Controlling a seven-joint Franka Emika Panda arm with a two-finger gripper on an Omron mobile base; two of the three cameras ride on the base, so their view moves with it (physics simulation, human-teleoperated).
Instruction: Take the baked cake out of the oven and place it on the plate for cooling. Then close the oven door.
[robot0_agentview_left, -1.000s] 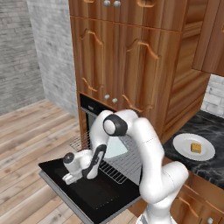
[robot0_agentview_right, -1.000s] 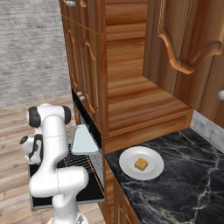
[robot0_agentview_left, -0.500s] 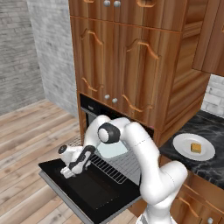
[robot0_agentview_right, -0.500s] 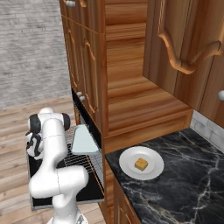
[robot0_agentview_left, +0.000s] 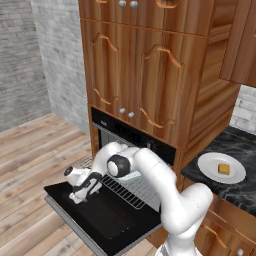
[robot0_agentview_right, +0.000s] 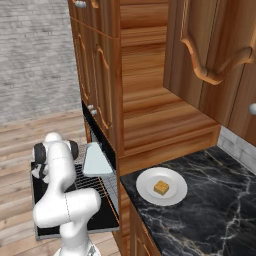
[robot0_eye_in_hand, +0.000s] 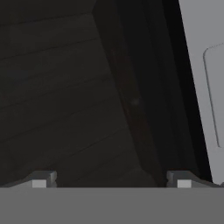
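Black oven door (robot0_agentview_left: 107, 222) lies under the spread tool (robot0_agentview_left: 80, 192)

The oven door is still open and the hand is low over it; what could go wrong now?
1. The wire rack sticks out over the oven door. Lifting the door may jam against it.
2. The open gripper hangs close above the door panel, holding nothing; the fingers could scrape the glass.
3. The cake on the plate sits near the counter edge; a wide arm swing might hit it.
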